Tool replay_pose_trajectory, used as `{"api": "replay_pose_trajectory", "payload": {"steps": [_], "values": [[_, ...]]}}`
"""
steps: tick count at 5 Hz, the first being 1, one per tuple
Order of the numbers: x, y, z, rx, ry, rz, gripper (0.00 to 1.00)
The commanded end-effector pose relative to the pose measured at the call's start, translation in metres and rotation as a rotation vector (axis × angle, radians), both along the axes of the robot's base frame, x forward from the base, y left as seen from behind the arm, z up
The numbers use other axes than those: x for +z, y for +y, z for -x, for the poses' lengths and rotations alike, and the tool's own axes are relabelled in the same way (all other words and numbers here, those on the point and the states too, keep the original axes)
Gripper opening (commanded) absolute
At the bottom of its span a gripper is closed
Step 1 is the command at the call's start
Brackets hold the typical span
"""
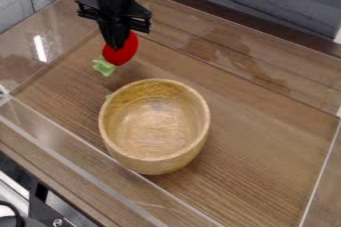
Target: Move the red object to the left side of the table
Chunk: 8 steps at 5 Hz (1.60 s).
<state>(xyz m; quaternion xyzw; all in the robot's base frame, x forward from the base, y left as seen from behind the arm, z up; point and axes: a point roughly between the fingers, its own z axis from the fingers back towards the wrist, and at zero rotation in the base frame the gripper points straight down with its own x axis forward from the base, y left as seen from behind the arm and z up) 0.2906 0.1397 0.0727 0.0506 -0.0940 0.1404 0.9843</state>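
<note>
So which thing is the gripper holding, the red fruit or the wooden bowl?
The red fruit, small with a green stem, pinched in the gripper. The wooden bowl sits apart, untouched.

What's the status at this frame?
Gripper shut on red object, above the table, left of the wooden bowl. Nothing in the way.

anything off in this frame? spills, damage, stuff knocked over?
Nothing stands out. The claw is shut on the red object, whose green stem pokes out to the lower left. The wooden bowl sits upright and empty on the table. No spills or damage visible; the acrylic walls look intact.
</note>
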Motion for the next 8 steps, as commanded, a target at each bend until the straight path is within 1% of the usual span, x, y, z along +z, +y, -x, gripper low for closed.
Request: {"api": "replay_pose_trajectory", "payload": {"steps": [1,3,4,5,6,7,8], "values": [[0.011,0.017,-0.013,-0.023,-0.052,-0.027,0.0],[0.001,0.027,0.006,-0.079,-0.051,-0.025,0.0],[0.001,0.034,0.004,-0.077,-0.051,-0.022,0.0],[0.005,0.033,0.006,-0.138,-0.044,-0.009,1.0],[0.009,0.031,0.007,-0.196,-0.039,0.004,1.0],[0.004,0.025,-0.001,-0.119,-0.04,0.018,1.0],[0.0,0.014,-0.009,-0.051,-0.041,0.033,1.0]]}}
